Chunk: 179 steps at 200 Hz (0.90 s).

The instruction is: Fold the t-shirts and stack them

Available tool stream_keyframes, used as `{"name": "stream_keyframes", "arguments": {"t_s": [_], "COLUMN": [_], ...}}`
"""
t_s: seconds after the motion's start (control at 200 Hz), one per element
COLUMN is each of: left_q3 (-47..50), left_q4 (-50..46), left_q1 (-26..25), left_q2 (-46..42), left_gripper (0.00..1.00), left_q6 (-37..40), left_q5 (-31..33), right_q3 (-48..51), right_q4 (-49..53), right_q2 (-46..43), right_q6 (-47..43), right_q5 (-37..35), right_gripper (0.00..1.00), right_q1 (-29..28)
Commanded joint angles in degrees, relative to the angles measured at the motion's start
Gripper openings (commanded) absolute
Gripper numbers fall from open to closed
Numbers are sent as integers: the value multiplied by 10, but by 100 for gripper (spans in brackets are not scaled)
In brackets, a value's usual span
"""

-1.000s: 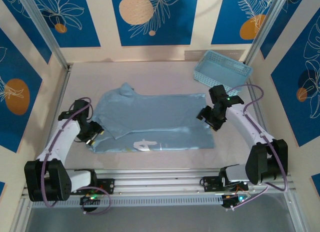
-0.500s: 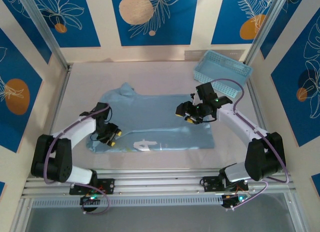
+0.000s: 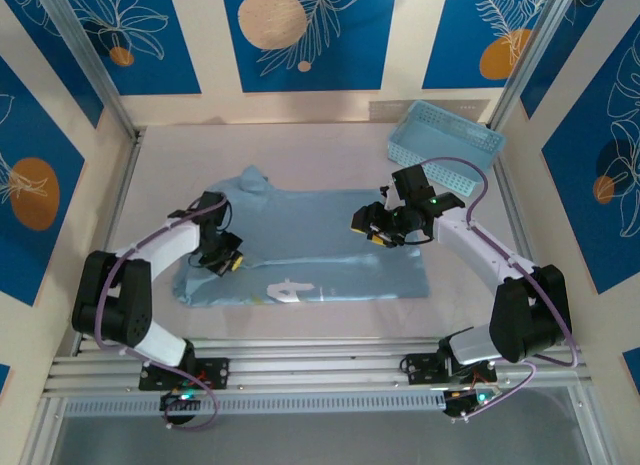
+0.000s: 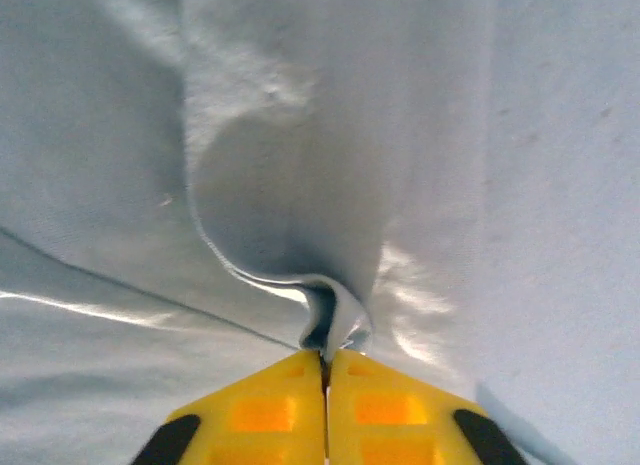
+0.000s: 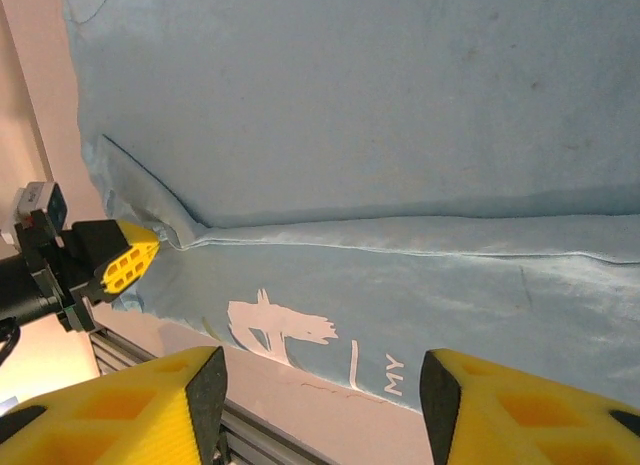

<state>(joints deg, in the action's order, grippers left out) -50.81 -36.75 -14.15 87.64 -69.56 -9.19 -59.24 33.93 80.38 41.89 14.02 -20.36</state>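
One t-shirt (image 3: 330, 250) fold edge in left end effector (image 4: 325, 357); more fabric beyond.

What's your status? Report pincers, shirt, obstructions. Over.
Left pincer shut on a pinch of t-shirt, left side. Right pincer open, over its right half. T-shirt spread out, fold line across. Basket far right, apart, nothing in the way.

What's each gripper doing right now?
Left gripper: closed, pinching a fold of the t-shirt.
Right gripper: open, holding nothing.
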Motion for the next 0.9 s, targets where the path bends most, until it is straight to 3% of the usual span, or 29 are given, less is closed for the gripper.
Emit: {"name": "stream_keyframes", "arguments": {"t_s": [0.0,0.56,0.89], "left_q3": [-31,-334,-405], "left_q4": [-30,-193,-231], "left_q1": [-11,-102,-139], "left_q2": [15,239,305], "left_gripper": [0,0,0], "left_q6": [17,204,263], "left_q5": [20,96,135], "right_q3": [-2,-8,2], "right_q4": [1,16,18], "right_q2": [3,16,14], "right_q6": [-3,-9,-11], "right_q5": [20,30,41], "right_gripper": [55,50,49], "right_q1": [0,19,30]}}
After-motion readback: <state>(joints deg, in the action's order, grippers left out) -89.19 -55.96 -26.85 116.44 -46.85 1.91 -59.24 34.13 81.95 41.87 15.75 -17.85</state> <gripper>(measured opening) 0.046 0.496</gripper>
